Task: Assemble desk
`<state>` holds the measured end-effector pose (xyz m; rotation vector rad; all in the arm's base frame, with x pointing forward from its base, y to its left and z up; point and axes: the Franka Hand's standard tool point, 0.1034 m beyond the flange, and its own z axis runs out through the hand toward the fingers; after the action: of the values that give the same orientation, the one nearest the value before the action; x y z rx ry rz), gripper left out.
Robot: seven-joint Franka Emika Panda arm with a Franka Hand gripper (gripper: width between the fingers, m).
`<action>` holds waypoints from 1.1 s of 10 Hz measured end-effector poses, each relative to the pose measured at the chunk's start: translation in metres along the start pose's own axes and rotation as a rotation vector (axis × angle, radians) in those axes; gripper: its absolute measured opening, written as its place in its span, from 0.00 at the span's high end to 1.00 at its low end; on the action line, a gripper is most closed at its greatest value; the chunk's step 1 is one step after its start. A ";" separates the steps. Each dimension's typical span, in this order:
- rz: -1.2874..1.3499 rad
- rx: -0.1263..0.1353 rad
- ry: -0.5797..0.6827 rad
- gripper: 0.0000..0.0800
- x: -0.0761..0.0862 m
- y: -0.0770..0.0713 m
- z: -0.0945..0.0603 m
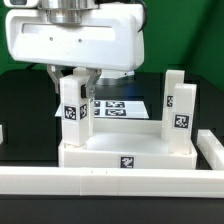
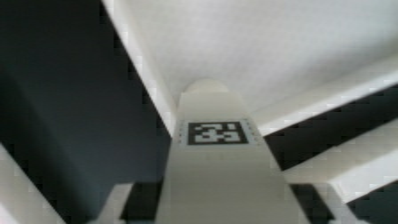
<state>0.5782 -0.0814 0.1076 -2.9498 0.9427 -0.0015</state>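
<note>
Desk top (image 1: 125, 152) sits just behind the long white rail (image 1: 110, 182) at the front, rim up, one tag on its near wall. Three legs stand on it: two upright at the exterior view's right corners (image 1: 181, 108), one at the exterior view's left (image 1: 71, 108), directly under the gripper (image 1: 78, 82). That leg's long axis is vertical, in line with the arm's approach from above. Fingers straddle its upper end; wrist view shows the tagged leg (image 2: 221, 150) between the pads, so the jaws look closed on it. Leg foot looks to meet the corner socket, seating unclear. Legs are white, square-section, tagged. Marker board (image 1: 118, 106) lies flat behind, on the black table (image 1: 25, 100).
</note>
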 end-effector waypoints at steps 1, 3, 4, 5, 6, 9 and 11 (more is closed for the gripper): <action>0.101 0.008 0.000 0.64 0.000 0.000 0.000; 0.232 0.018 -0.002 0.64 0.000 0.001 0.001; 0.333 0.019 -0.004 0.64 0.000 0.001 0.001; 0.415 0.019 -0.007 0.64 0.000 0.000 0.001; 0.494 0.018 -0.009 0.64 0.000 0.000 0.001; 0.559 0.018 -0.009 0.63 -0.001 -0.001 0.001; 0.490 0.015 -0.008 0.41 -0.001 0.000 0.001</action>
<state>0.5779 -0.0806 0.1068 -2.6196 1.6225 0.0194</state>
